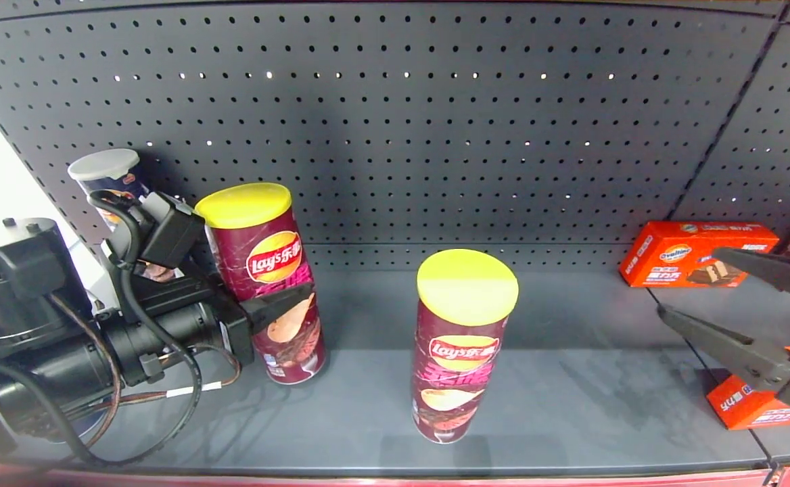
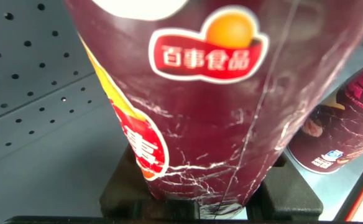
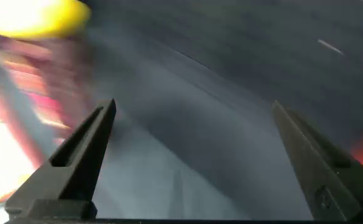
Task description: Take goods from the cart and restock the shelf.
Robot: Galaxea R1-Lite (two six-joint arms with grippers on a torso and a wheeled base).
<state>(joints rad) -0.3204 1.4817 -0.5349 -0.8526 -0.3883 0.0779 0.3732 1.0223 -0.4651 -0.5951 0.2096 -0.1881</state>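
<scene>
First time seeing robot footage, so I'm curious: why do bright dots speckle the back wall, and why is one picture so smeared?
Head view: light shines through some pegboard holes; the shelf edge bows, likely lens distortion. Right wrist view: the yellow-lidded can streaks, probably motion blur, while the right pincer looks crisp.

Three cameras, one shelf (image 1: 571,406)
The head camera looks down from the front. The left wrist camera sits right against a chip can (image 1: 270,270) that the head camera sees too. The right wrist camera looks low along the shelf.
</scene>
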